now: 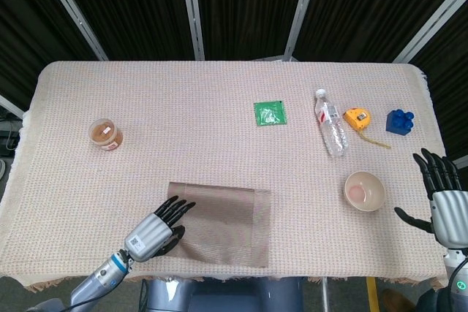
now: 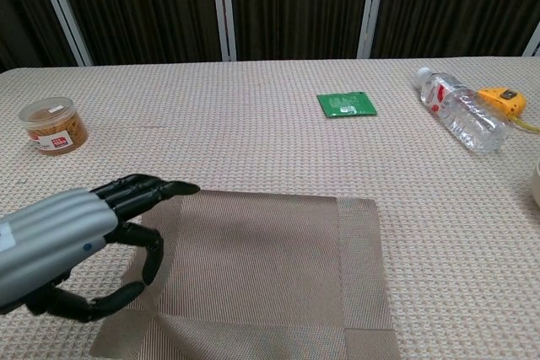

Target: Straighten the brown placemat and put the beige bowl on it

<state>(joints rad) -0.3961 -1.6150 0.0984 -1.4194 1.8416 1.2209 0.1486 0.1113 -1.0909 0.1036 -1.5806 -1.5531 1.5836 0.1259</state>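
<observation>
Down at the near edge of the bench (image 1: 219, 144) lies the brown placemat (image 1: 227, 221), with the left hand (image 1: 157, 228) over its left end, fingers (image 2: 139, 191) stretched out and thumb curled below, pinching the mat's edge. Well to the right sits the beige bowl (image 1: 364, 191), apart from the mat, and beyond it at the right edge the right hand (image 1: 441, 195) is raised with fingers spread and empty.

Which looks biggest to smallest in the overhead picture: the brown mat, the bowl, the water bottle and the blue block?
1. Brown mat, by far the largest.
2. Water bottle and bowl: too close to rank; the bottle is longer, the bowl wider.
3. Blue block, the smallest.
</observation>
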